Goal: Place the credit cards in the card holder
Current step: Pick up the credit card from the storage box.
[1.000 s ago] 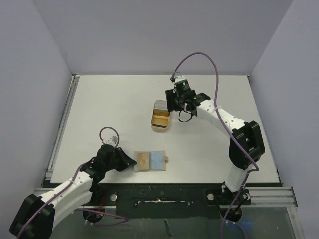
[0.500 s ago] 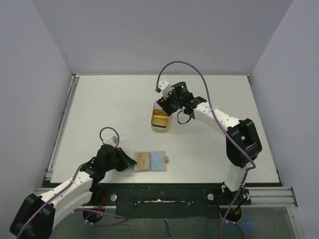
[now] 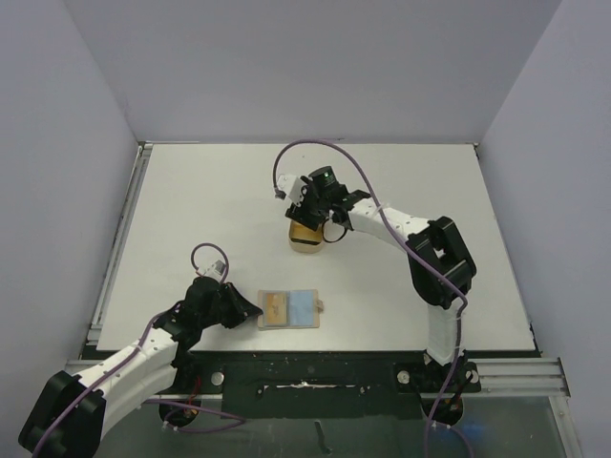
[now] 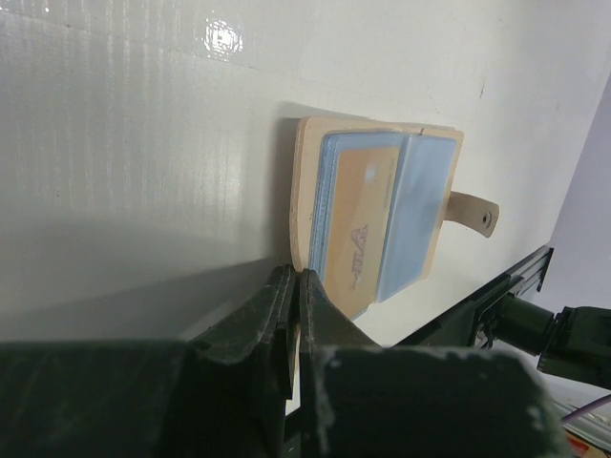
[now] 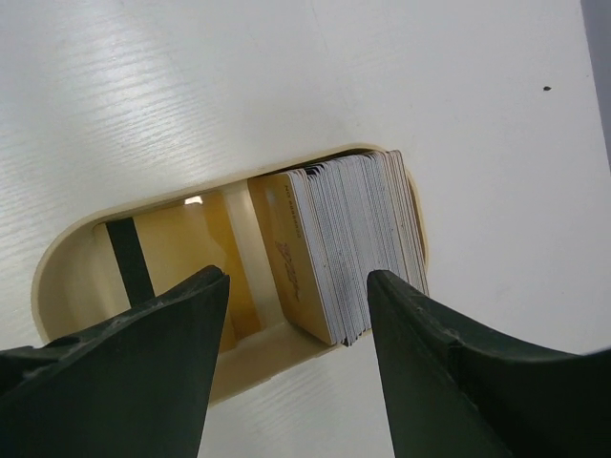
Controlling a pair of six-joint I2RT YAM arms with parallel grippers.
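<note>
Top external view, listed from the arm bases outward.

1. Left gripper (image 3: 254,311), one. Its jaws are clamped on the left edge of the card holder (image 3: 288,308), pinning it to the table (image 3: 191,219).
2. Card holder, one. It lies open just ahead of the bases, long axis running left to right. The strap tab (image 3: 320,306) is on the side away from the left fingers. One card is seated in its sleeves: one gold card (image 4: 358,224); the other blue sleeve looks empty.
3. Tray (image 3: 307,250), one. It is tan and rounded with two compartments, well apart from the holder and farther up the table.
4. Credit cards (image 5: 353,243) not yet moved. A stack stands on edge in one compartment, its edges too thin and too many to count. The other compartment holds one dark-striped card (image 5: 129,258), as far as can be told.
5. Right gripper (image 5: 296,286), one. Its jaws are apart above the tray, with the stack directly between and below the fingers. The card faces are turned toward the fingers, so closing would squeeze across the stack's thickness.

The right arm is the nearer one to the stack. A straight descent would likely take several cards at once, so picking out a single card probably calls for an offset.
</note>
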